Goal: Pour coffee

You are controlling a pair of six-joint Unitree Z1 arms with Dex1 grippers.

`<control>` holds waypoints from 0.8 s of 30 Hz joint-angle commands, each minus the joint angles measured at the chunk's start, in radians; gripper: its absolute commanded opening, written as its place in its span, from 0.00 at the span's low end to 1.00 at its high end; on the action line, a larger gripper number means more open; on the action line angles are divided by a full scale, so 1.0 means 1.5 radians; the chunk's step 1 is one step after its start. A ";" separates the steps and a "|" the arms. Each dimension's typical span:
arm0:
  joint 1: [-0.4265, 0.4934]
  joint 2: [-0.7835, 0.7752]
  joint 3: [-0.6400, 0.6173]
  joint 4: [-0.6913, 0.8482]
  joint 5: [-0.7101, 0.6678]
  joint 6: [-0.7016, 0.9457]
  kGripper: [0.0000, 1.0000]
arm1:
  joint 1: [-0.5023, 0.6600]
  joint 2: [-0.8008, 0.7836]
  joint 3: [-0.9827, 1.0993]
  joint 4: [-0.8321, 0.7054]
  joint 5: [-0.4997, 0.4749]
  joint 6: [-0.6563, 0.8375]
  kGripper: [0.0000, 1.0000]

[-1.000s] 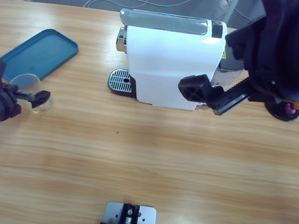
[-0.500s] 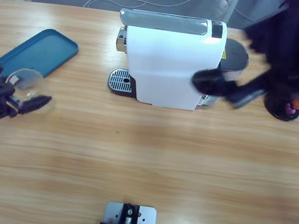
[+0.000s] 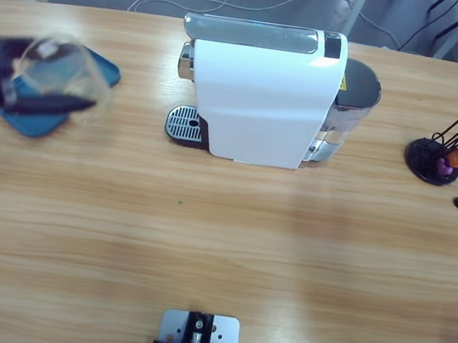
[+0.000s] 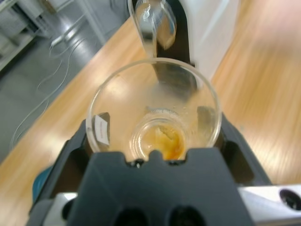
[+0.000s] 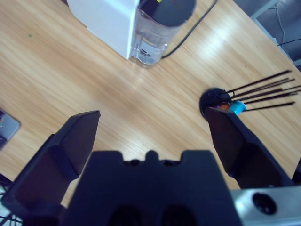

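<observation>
I have the clear glass cup (image 4: 154,110) pinched between the jaws of the left gripper (image 4: 155,141), lifted off the surface near its left edge, above the flat blue plastic tray (image 3: 49,102). In the left wrist view the cup mouth faces me and a little brown coffee rest sits at its bottom, so I judge that I must keep it upright while I carry it.

The step in hand, as I judge it, is to bring the cup to the round perforated drip grate (image 3: 185,123) of the white box-shaped coffee machine (image 3: 257,94), which stands at the middle of the far edge. For doing it well I should move slowly toward the grate, low enough to pass under the spout, and centre the cup on the grate before I let go.

The right gripper (image 5: 153,136) has its jaws spread wide and holds nothing; it hangs near the right edge. Under it I see the black round stand with thin rods and coloured capsules (image 3: 435,160) and the transparent water tank with black lid (image 3: 352,95) behind the machine. These are well apart from the cup's way. Only the machine body itself stands close to the path.
</observation>
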 commanded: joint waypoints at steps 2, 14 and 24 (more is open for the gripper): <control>0.062 0.239 -0.095 0.006 -0.137 0.115 0.00 | 0.006 -0.075 0.039 0.034 -0.028 -0.008 1.00; -0.008 0.373 -0.115 -0.067 -0.092 0.155 0.00 | 0.005 -0.045 0.044 0.032 -0.028 -0.008 1.00; -0.047 0.420 -0.183 -0.069 -0.089 0.107 0.00 | 0.004 -0.033 0.057 0.017 -0.028 -0.007 1.00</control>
